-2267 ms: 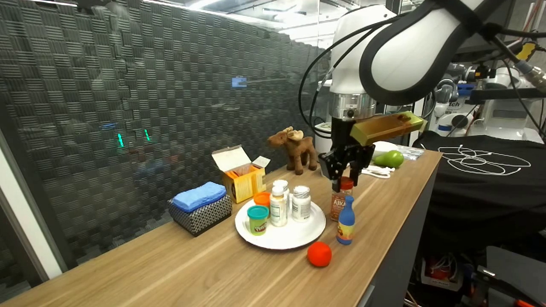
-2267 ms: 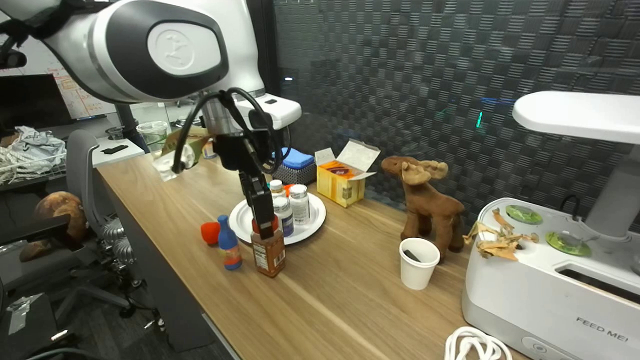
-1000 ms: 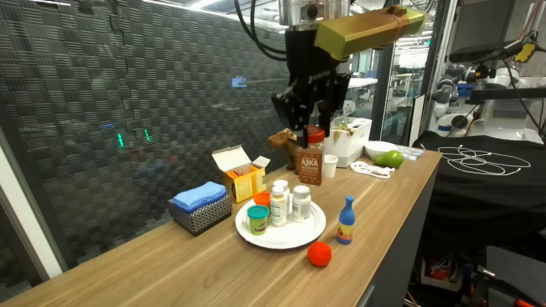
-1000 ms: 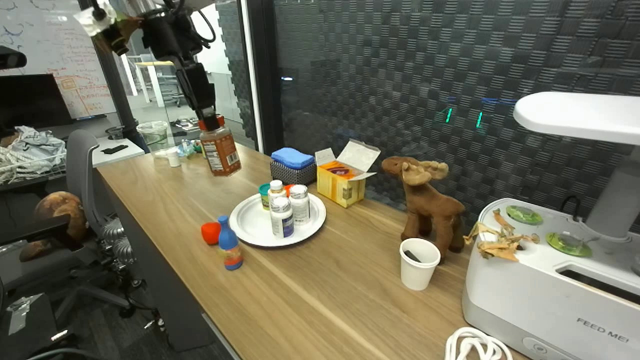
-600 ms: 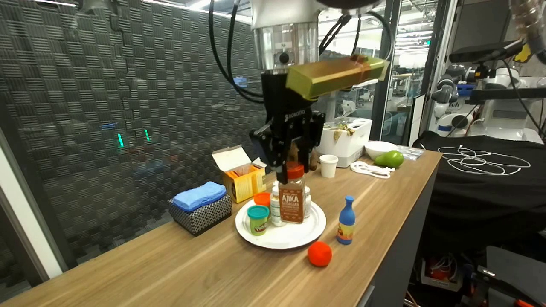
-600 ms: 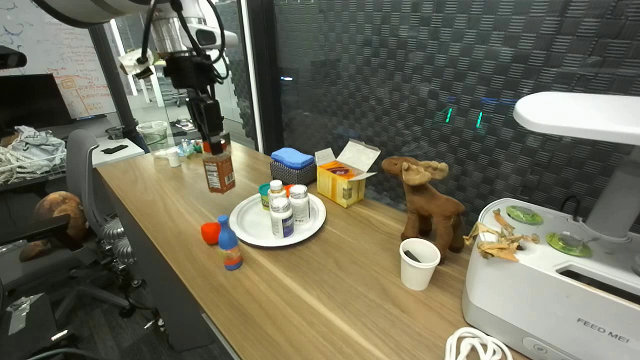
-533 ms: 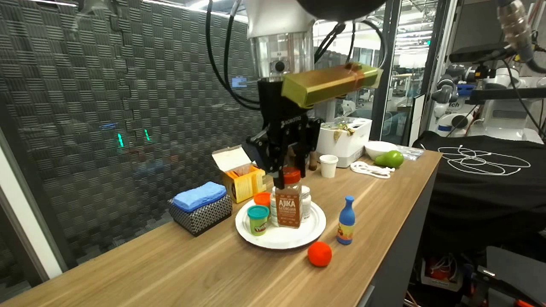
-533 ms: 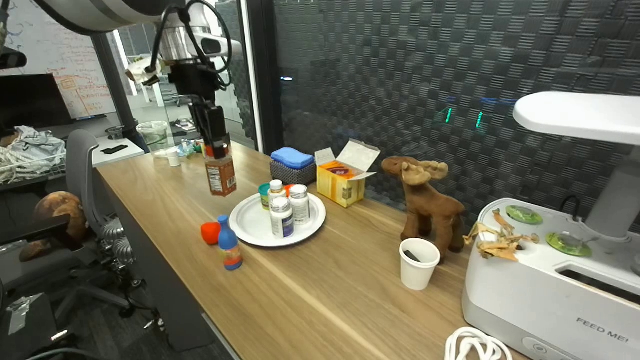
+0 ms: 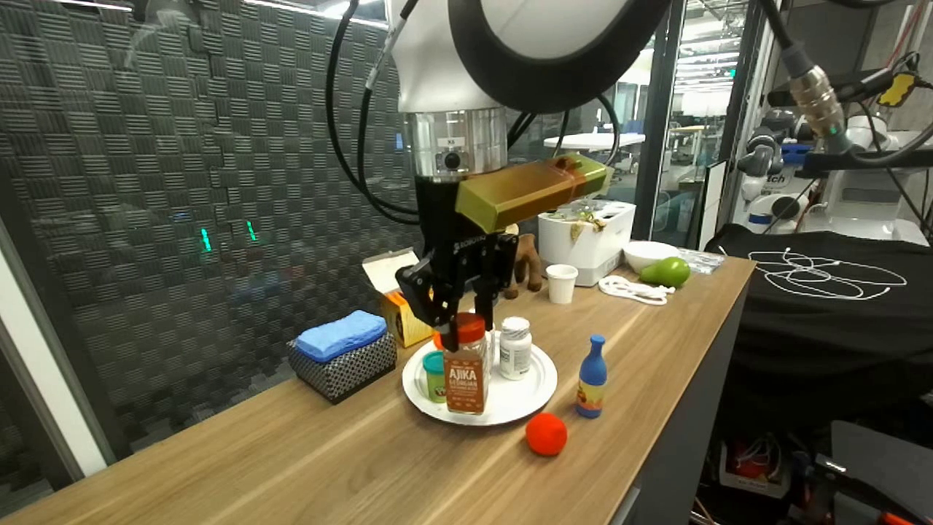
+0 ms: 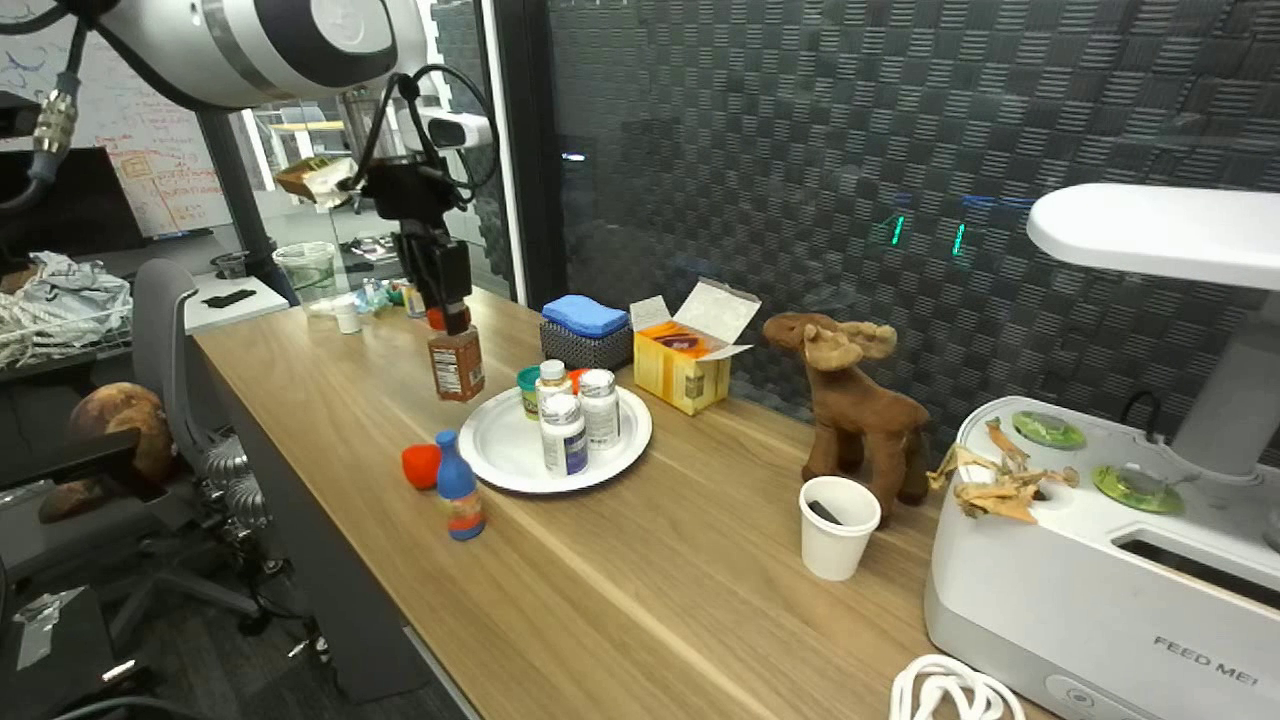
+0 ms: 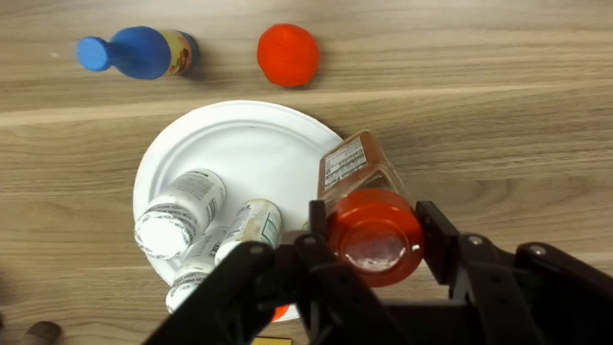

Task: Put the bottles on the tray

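My gripper [image 9: 468, 328] is shut on the red cap of a square spice jar [image 9: 466, 379] with a brown label. In the wrist view, the gripper [image 11: 373, 225] holds the jar [image 11: 347, 165] at the right edge of the round white tray [image 11: 249, 153]. The jar [image 10: 457, 367] hangs upright in the air beyond the tray [image 10: 500, 450]; its exact height is unclear. On the tray stand white bottles [image 10: 600, 412] and a teal-lidded tub [image 9: 435, 375], partly hidden by the jar in that view. A blue bottle [image 9: 591, 379] stands on the table beside the tray.
A red ball [image 9: 546, 434] lies near the tray's front edge. An open yellow box [image 10: 682, 365] and a patterned box with a blue cloth [image 10: 587, 335] stand behind the tray. A toy moose [image 10: 850, 390] and a white cup [image 10: 838, 530] stand farther along the table.
The jar was gripped on the table beside the blue bottle, lifted and carried past the tray's bottles. In the last half second it moved lower, toward the tub's end of the tray.
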Action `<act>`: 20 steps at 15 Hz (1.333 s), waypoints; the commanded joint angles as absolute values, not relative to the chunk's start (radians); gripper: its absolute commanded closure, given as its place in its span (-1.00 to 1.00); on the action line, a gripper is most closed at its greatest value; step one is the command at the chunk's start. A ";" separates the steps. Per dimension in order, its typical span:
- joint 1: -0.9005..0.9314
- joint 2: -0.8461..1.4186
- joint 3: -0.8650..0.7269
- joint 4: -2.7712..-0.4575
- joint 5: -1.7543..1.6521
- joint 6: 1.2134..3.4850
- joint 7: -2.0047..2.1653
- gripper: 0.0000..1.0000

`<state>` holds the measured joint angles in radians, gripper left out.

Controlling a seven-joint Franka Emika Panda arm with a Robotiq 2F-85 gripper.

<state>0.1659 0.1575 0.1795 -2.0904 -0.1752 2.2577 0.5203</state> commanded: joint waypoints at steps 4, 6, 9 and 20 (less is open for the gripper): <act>0.186 0.151 0.145 -2.102 -0.196 2.320 0.506 0.51; 0.187 0.162 0.139 -2.107 -0.203 2.345 0.513 0.51; 0.189 0.182 0.129 -2.107 -0.207 2.365 0.513 0.51; 0.192 0.199 0.094 -2.107 -0.230 2.389 0.520 0.51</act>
<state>0.1750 0.2108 0.1166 -2.1074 -0.2110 2.3661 0.5139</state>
